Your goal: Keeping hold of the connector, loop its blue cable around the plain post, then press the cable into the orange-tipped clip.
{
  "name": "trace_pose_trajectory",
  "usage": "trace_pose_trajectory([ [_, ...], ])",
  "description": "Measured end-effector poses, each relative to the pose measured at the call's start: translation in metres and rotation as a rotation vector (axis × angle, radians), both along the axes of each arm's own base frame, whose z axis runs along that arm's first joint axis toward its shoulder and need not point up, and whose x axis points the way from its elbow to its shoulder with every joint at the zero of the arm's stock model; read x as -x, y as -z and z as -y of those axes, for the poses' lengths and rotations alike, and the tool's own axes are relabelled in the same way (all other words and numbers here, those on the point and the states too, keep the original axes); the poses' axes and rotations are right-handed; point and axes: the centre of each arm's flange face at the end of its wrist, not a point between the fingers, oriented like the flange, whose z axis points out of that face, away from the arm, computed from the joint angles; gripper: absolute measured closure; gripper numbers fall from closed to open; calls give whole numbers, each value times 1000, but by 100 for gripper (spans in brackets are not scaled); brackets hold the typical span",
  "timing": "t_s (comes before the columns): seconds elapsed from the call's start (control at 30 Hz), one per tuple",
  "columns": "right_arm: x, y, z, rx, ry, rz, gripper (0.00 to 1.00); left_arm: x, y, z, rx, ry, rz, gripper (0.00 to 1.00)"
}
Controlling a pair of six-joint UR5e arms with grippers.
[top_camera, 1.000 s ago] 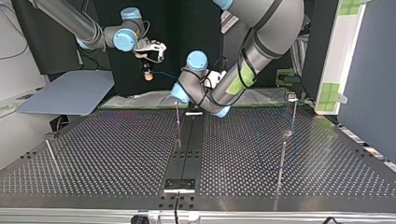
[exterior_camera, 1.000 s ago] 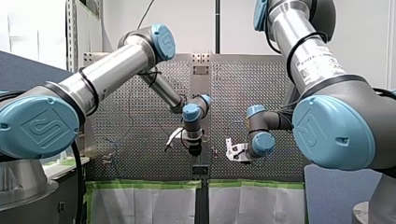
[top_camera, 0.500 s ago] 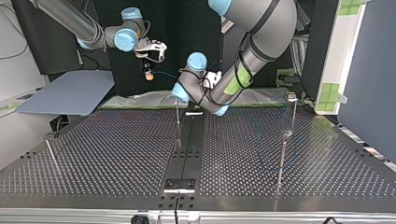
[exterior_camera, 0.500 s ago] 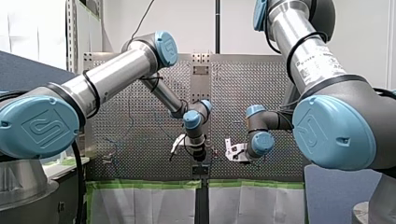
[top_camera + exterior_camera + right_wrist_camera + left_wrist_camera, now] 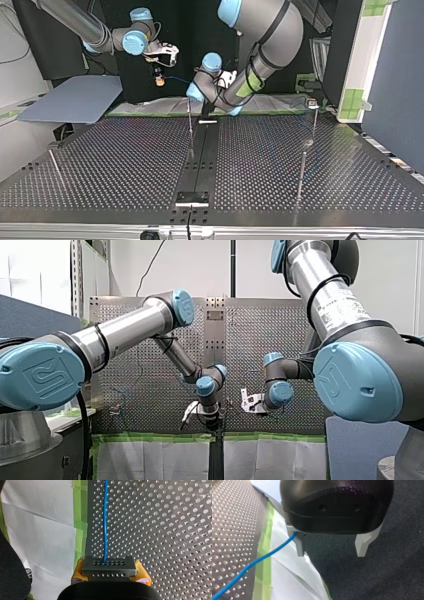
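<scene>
Two arms work over the perforated table [image 5: 125,165]. A thin centre post [image 5: 190,127] stands near the table's edge closest to the arms.

The left arm [image 5: 265,30] bends down, and the left gripper [image 5: 207,106] hangs just beside that post's top. The right arm [image 5: 75,17] holds the right gripper [image 5: 159,67] higher, well apart from the post and beyond the table's edge.

White paper [image 5: 45,530] edged with green tape [image 5: 80,530] hangs at that edge, behind the post. Three more thin posts stand further off: two [image 5: 313,125] [image 5: 301,175] well apart from the centre post on one side, and a leaning one [image 5: 56,167] on the other.

In its wrist view, the right gripper's yellow pads [image 5: 143,573] are clamped on the dark connector [image 5: 109,566]. The blue cable [image 5: 105,520] runs straight ahead from it over the table.

The left gripper's pale fingers [image 5: 361,545] stand apart with nothing between their tips. The cable [image 5: 262,557] meets the root of one finger. The gripper's body hides whether it passes inside the gap there.
</scene>
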Motion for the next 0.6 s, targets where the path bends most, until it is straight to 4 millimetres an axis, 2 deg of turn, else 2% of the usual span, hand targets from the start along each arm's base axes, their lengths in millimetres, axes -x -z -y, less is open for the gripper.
trace_pose_trajectory([
  [0.4, 0, 0, 0, 1, 0, 1, 100, -5, 11, -2, 13, -17, 11, 0],
  [0.6, -2, 0, 0, 2, -3, 1, 100, 2, 45, -5, 3, -7, -18, 0],
])
